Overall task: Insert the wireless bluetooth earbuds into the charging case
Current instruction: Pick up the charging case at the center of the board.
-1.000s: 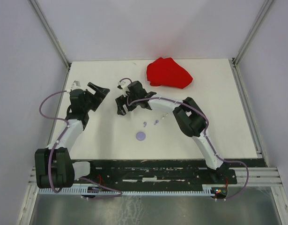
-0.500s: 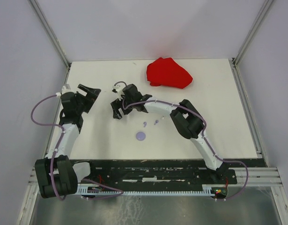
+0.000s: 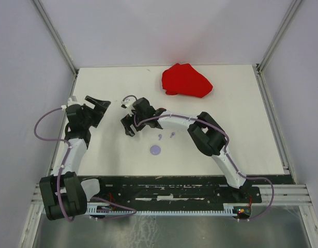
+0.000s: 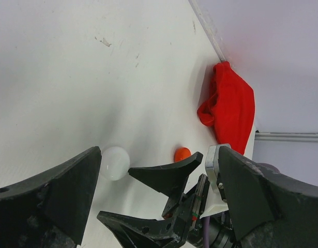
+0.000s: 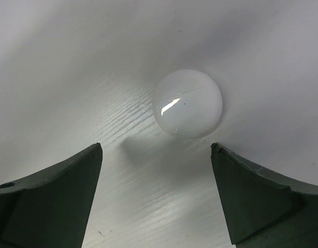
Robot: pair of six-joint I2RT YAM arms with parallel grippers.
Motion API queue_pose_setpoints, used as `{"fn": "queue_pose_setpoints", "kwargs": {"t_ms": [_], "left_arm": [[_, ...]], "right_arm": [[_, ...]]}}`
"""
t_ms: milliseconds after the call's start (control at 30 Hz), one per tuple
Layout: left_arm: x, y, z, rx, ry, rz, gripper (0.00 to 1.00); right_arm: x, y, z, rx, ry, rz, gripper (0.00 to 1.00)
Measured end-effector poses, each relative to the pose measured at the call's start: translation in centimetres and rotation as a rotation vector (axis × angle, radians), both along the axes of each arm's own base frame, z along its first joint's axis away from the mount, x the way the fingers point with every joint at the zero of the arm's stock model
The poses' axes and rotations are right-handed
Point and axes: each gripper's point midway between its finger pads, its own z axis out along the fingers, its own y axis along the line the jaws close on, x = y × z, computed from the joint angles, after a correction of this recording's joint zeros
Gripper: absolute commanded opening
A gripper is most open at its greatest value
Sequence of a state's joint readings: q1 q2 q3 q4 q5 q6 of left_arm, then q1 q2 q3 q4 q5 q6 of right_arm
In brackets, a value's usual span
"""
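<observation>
Two tiny pale lilac earbuds lie loose on the white table. A flat lilac round charging case sits just in front of them. A glossy white round case lies on the table just beyond my right gripper, whose jaws stand open and empty, short of it. The left wrist view also shows the white case and a small red-orange round piece behind the right gripper's fingers. My left gripper is open and empty, left of the right gripper.
A crumpled red cloth lies at the back of the table, also visible in the left wrist view. The enclosure's white walls and metal frame posts border the table. The black base rail runs along the near edge.
The right gripper has moved left and nearer, low over the white case. The left gripper has drawn back to the left. Both stayed open.
</observation>
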State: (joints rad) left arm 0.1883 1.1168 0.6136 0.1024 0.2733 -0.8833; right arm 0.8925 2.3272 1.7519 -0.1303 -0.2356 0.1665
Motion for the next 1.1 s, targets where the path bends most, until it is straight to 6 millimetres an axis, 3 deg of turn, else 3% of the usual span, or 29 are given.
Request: {"fn": "queue_pose_setpoints", "kwargs": {"t_ms": [233, 533, 667, 1100], "left_arm": [[-0.3, -0.1, -0.3, -0.012, 0.004, -0.010, 0.99], [0.0, -0.2, -0.4, -0.043, 0.003, -0.019, 0.96], [0.1, -0.4, -0.9, -0.056, 0.015, -0.032, 0.96], [0.4, 0.1, -1.1, -0.076, 0.015, -0.020, 0.94]], "right_arm": [[0.8, -0.8, -0.2, -0.067, -0.067, 0.007, 0.95], [2.5, -0.3, 0.0, -0.106, -0.154, 0.046, 0.93], [2.7, -0.3, -0.8, -0.132, -0.162, 0.065, 0.91], [3.7, 0.4, -0.9, -0.164, -0.189, 0.086, 0.81]]}}
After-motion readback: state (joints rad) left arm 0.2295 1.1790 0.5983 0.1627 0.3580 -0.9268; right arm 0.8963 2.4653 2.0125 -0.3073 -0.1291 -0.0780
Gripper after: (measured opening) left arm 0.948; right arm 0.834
